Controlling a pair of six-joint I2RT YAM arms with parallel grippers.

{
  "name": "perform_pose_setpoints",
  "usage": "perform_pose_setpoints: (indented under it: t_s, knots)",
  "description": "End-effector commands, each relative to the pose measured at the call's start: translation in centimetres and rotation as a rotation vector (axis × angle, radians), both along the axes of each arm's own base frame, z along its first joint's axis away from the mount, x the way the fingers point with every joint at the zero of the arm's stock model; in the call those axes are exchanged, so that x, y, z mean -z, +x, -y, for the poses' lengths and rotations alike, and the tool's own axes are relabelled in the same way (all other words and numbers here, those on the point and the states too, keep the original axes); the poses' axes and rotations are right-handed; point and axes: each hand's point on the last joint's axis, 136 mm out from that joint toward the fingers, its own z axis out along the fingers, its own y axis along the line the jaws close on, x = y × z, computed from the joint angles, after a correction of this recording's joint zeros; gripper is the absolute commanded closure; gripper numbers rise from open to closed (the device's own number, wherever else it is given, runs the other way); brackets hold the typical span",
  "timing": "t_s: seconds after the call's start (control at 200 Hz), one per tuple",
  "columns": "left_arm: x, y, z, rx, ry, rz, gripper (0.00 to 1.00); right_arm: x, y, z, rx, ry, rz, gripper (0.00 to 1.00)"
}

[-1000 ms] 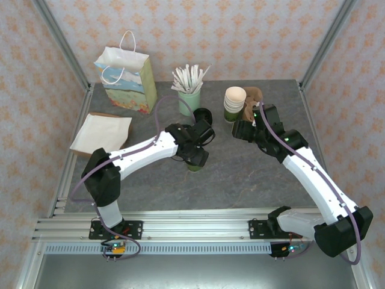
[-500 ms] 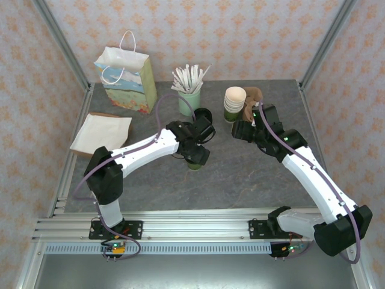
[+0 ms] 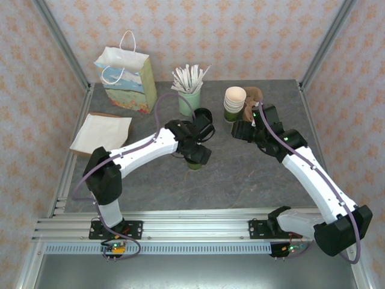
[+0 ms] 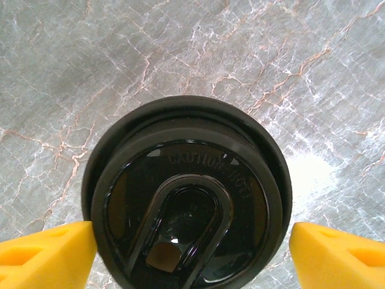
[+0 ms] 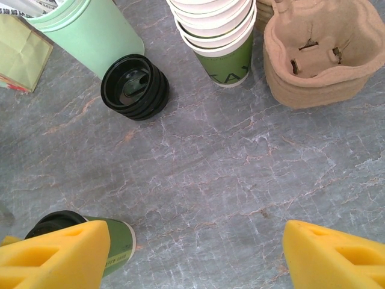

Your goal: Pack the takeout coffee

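Grey marbled surface: seven items on it, most along the far edge.

Far left: a patterned gift bag stands upright, and a flat tan paper bag lies in front of it by the left edge. Far middle: a pale green mug of white sticks, with a stack of black lids just beside it. Further right: a stack of green cups, with a brown pulp cup carrier just beside it. Near the centre, the takeout coffee stands upright with its lid on, apart from the rest.

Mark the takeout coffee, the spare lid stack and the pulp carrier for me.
takeout coffee point(image 4: 186, 223): left wrist view, centre of its black lid.
spare lid stack point(image 5: 135, 87): right wrist view, top lid.
pulp carrier point(image 5: 313, 90): right wrist view, front wall.
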Motion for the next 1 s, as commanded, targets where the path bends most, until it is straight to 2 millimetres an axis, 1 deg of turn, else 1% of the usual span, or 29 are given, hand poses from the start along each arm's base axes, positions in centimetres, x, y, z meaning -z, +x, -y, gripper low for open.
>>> perform_pose_setpoints:
  t_s: [0.0, 0.07, 0.19, 0.345, 0.44, 0.505, 0.581, 0.651, 0.716, 0.791, 0.871, 0.926, 0.996]
  knots:
    - [-5.5, 0.6, -0.5, -0.023, -0.101, 0.102, 0.16, -1.6, -0.2, 1.0, 0.024, -0.027, 0.053, 0.24]
    - [-7.0, 0.8, -1.2, -0.047, -0.139, 0.141, 0.16, -1.9, -0.5, 1.0, 0.011, -0.033, 0.062, 0.24]
    - [-9.2, 1.2, -3.4, -0.106, -0.213, 0.198, 0.16, -1.8, -1.0, -0.2, -0.055, -0.023, 0.066, 0.23]
    - [-11.9, 2.1, -7.0, -0.203, -0.269, 0.282, 0.16, -1.7, -1.5, -2.3, -0.142, -0.094, 0.095, 0.23]
    - [-14.3, 2.4, -9.4, -0.251, -0.267, 0.365, 0.15, -2.0, -1.9, -3.5, -0.225, -0.104, 0.109, 0.22]
    - [-15.9, 2.5, -11.2, -0.293, -0.272, 0.414, 0.14, -2.4, -2.1, -3.9, -0.286, -0.128, 0.117, 0.22]
    - [-17.7, 3.0, -13.9, -0.365, -0.276, 0.474, 0.14, -2.9, -2.2, -4.0, -0.331, -0.167, 0.12, 0.21]
    - [-19.2, 3.6, -16.7, -0.464, -0.294, 0.522, 0.14, -3.4, -1.7, -4.0, -0.314, -0.171, 0.133, 0.21]
    - [-20.3, 4.3, -18.8, -0.564, -0.342, 0.544, 0.14, -3.6, -0.9, -4.6, -0.284, -0.119, 0.156, 0.21]
    - [-21.2, 5.5, -20.8, -0.667, -0.404, 0.556, 0.14, -3.6, -0.5, -6.1, -0.293, -0.021, 0.174, 0.21]
    - [-21.4, 7.4, -22.8, -0.769, -0.45, 0.545, 0.15, -3.4, 0.0, -6.9, -0.289, 0.027, 0.184, 0.21]
    - [-21.2, 8.6, -23.3, -0.807, -0.502, 0.496, 0.17, -3.4, 0.3, -7.2, -0.293, 0.032, 0.189, 0.21]
    - [-21.2, 9.6, -22.9, -0.798, -0.528, 0.471, 0.19, -3.4, 0.2, -7.1, -0.304, 0.013, 0.187, 0.21]
